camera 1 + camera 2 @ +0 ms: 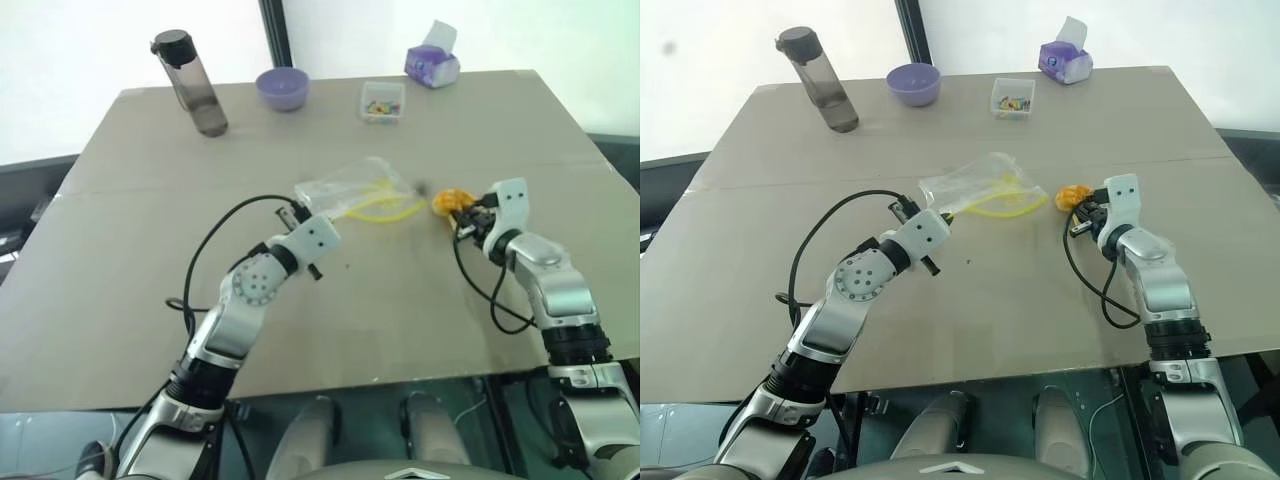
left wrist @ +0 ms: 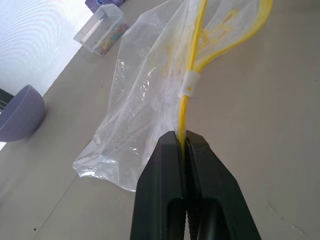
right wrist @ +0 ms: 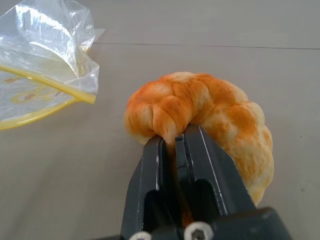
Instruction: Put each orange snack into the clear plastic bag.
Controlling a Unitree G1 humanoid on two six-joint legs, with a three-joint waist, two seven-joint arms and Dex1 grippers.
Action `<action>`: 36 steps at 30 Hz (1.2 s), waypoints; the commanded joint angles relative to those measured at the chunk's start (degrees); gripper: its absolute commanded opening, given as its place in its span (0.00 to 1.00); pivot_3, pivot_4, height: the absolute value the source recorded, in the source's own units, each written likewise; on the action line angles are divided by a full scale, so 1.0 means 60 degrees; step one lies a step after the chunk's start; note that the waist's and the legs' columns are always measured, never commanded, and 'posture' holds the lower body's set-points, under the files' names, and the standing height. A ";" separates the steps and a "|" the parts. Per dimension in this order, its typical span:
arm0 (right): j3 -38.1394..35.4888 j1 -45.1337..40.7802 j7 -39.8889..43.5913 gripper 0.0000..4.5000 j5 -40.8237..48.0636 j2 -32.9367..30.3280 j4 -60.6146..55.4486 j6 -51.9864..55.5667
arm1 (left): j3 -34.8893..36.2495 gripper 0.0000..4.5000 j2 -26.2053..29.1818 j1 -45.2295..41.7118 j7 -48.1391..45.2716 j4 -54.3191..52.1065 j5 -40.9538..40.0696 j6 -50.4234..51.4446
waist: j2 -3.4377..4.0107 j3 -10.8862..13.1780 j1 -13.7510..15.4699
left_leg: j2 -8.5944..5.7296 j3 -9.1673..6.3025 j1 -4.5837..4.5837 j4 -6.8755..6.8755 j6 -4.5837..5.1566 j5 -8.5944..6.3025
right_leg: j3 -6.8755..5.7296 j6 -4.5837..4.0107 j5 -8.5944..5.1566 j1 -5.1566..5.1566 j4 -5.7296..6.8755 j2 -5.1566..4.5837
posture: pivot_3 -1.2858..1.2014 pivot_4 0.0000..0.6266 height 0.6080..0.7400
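The right tool (image 3: 175,142) has its two black fingers pinched into the near edge of the orange snack (image 3: 210,120), squashing the soft bun so it folds around the tips. The bun sits on the desk (image 1: 330,330) toward the right edge, roughly midway between the near and far edges, just beside the open mouth of the clear plastic bag (image 1: 350,188) and not touching it.

Over on the other side, the left tool (image 2: 184,142) is clamped tight on the bag's yellow seal strip (image 2: 186,112), fingers pressed together with the strip running straight out from between them. A small white slider (image 2: 188,84) sits on that strip a little beyond the fingertips. The bag lies crinkled near the middle of the desk, its yellow-edged mouth looped open toward the bun.

Along the far edge of the desk, well apart from the action: a dark water bottle (image 1: 192,85) standing upright toward the far left corner, a purple bowl (image 1: 282,88) beside it, a small clear box (image 1: 382,101) of colourful bits, and a purple tissue pack (image 1: 432,62) furthest right.
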 commanded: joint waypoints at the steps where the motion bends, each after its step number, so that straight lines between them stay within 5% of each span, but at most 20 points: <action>1: -0.0392 0.0121 0.0934 0.00 0.0633 -0.0392 -0.0820 -0.0649 | 0.0049 0.00 0.0010 -0.0107 0.0063 -0.0152 0.0097 -0.0084 | 0.0000 0.0001 -0.0005 | 0.0000 0.0000 0.0000 0.0000 0.0000 0.0000 | 0.0000 0.0000 0.0000 0.0000 0.0000 0.0000 | 0.52 0.24 1.00; 10: -0.0577 0.0649 0.2862 0.00 0.2612 -0.1053 -0.2915 0.0054 | 0.0018 0.00 -0.0002 -0.0157 0.0057 -0.0082 0.0101 -0.0082 | 0.0001 0.0001 -0.0024 | 0.0005 0.0000 0.0000 -0.0001 0.0033 -0.0019 | 0.0000 0.0001 0.0000 0.0000 -0.0002 0.0002 | 0.52 0.24 1.00; 23: -0.1320 0.0052 0.1644 0.00 0.2411 -0.0934 -0.2102 -0.0001 | -0.0001 0.00 -0.0076 -0.0113 0.0039 -0.0114 0.0161 -0.0030 | 0.0001 0.0001 0.0025 | 0.0001 -0.0001 0.0000 0.0000 0.0030 -0.0017 | -0.0001 0.0000 0.0000 -0.0001 -0.0003 -0.0001 | 0.52 0.24 1.00; 27: -0.1522 0.0311 0.2254 0.00 0.3224 -0.1145 -0.2799 0.0486 | 0.0003 0.00 -0.0083 -0.0102 0.0032 -0.0094 0.0166 -0.0047 | 0.0001 0.0001 0.0029 | 0.0001 0.0000 -0.0001 0.0000 0.0031 -0.0018 | -0.0001 0.0000 0.0000 -0.0001 -0.0004 -0.0001 | 0.52 0.24 1.00; 36: 0.0325 0.0791 0.2994 0.00 0.3227 -0.1273 -0.3890 0.1058 | -0.0097 0.00 -0.0206 -0.0296 -0.0012 0.0097 0.0158 -0.0145 | 0.0001 0.0001 0.0003 | 0.0003 0.0001 0.0000 0.0006 0.0038 -0.0022 | -0.0003 0.0002 0.0000 0.0004 0.0000 0.0000 | 0.52 0.24 1.00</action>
